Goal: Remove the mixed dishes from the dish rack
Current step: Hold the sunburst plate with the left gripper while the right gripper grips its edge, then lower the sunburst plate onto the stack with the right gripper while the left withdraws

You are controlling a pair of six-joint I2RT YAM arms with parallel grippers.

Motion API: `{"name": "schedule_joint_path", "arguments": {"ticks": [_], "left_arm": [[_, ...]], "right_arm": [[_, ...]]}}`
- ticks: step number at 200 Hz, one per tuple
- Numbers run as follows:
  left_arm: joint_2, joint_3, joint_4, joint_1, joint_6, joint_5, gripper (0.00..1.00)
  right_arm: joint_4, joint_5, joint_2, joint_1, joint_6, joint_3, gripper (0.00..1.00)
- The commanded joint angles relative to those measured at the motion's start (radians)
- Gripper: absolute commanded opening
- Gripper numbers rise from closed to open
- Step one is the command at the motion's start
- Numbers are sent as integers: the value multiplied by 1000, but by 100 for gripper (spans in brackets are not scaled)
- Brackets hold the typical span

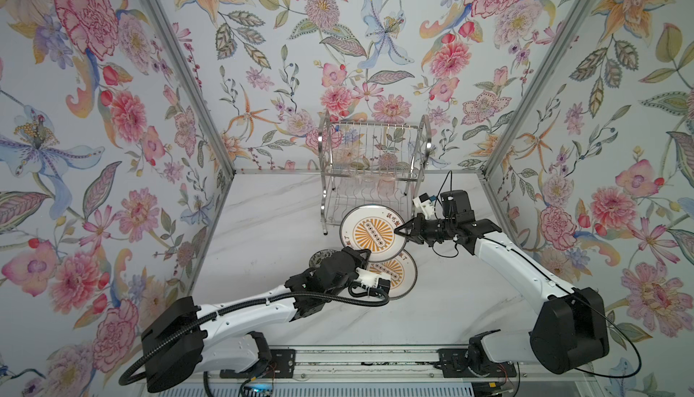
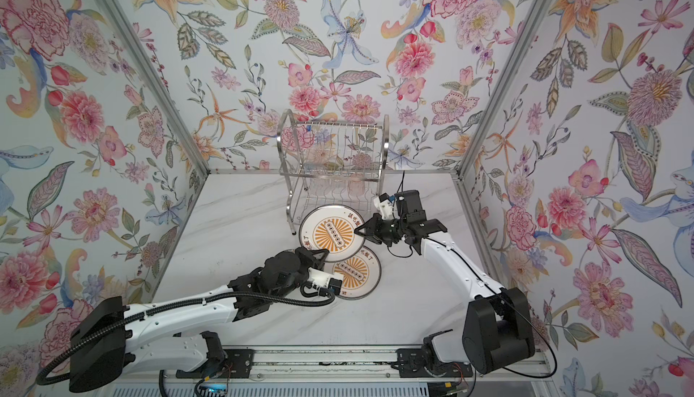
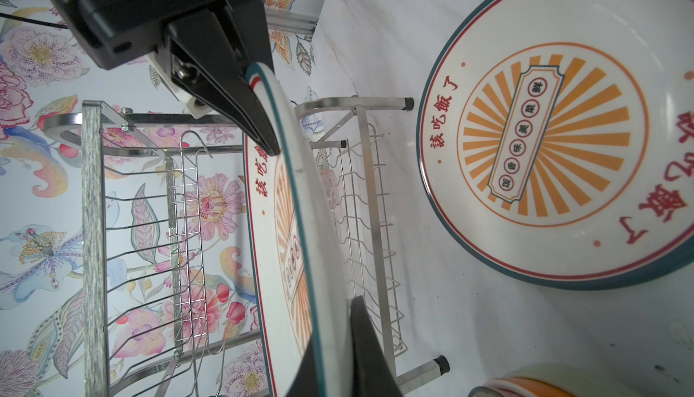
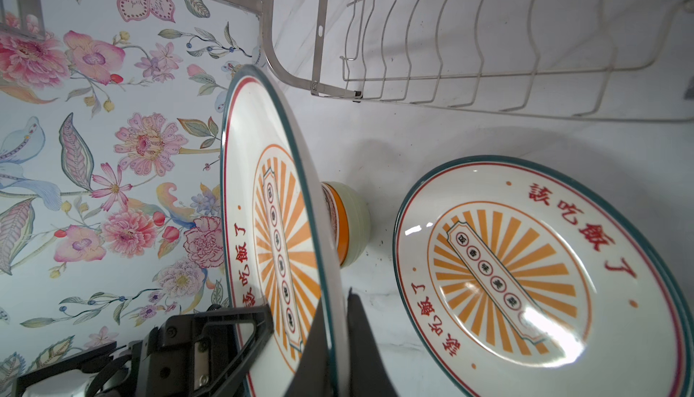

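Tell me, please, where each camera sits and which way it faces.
Both top views: high at the front, looking down and back at the steel wire dish rack; both arms show.
Left wrist: on the left arm, facing the rack; left hand and right hand flank the raised white dark-rimmed sunburst plate.
Right wrist: on the right arm, facing left; same plate, same hands.
Wrist views share a second sunburst plate lying flat.

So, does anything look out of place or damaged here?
Only the raised plate stands out: it hangs above the table in front of the dish rack, tilted, with the right gripper and left gripper on opposite rim edges. The other plate lies flat; nothing looks spilled or broken.
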Motion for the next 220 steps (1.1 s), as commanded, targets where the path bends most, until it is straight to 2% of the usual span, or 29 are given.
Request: {"name": "schedule_joint_path", "arguments": {"ticks": [1,17,30,41,73,117,151,196,220], "left_arm": [[-5,6,117,-11,-8,-47,45],[-22,11,123,-11,-50,-49,79],[-46,11,124,-11,-85,-42,92],[-72,10,119,-11,-116,-36,97],[-149,11,84,-8,-233,-49,99],[-233,51,-25,20,-456,-18,99],[-276,105,-129,100,-651,103,99],[-266,172,-271,218,-863,304,99],[-241,205,-349,252,-935,339,99]], "right_arm": [[-17,45,-31,0,-39,-5,0],[1,66,-71,-18,-27,-22,0],[6,87,-107,-41,-21,-40,0],[4,101,-137,-64,-18,-61,0],[-25,166,-230,-112,-37,-126,0],[-141,258,-302,-106,-123,-178,0],[-132,281,-340,-104,-111,-251,0],[17,267,-320,-89,-38,-372,0],[65,266,-297,-80,-27,-403,0]]}}
